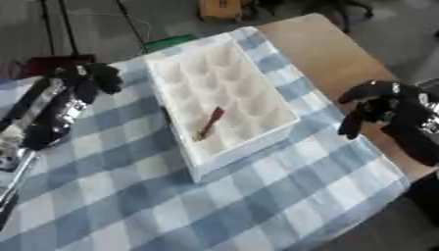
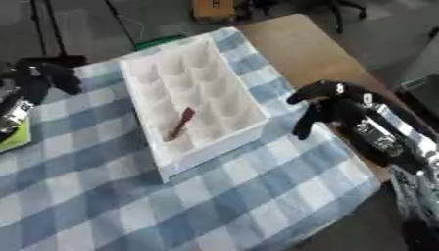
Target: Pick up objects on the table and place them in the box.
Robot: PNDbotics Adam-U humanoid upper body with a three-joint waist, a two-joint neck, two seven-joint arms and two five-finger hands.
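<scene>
**One stick in the box, both hands clear**

What could go wrong from here, as we judge it: the box [image 1: 257, 122] lies askew on the cloth [image 1: 257, 196], its near corner toward us, so a hand coming in low could catch the rim and slide the box along the cloth. The cloth itself could bunch under a dragging finger and carry the box with it. Our right hand [image 2: 330, 105] hangs beside the box's right edge, apart from it, near the bare tabletop [image 1: 326, 49]; a careless sweep from there could knock the wall.

The box is white and shallow, moulded into rows of dimples. One small reddish-brown stick [image 1: 211, 122] lies inside, slanted across the dimples in the near half. The other dimples look empty.

Our right hand's fingers droop, relaxed, pinching nothing. Our left hand [image 1: 96, 78] sits to the left of the box's far end, fingers curled, and a flat green card shows just under it. Apart from that card, we can make out no other loose object on the cloth.
</scene>
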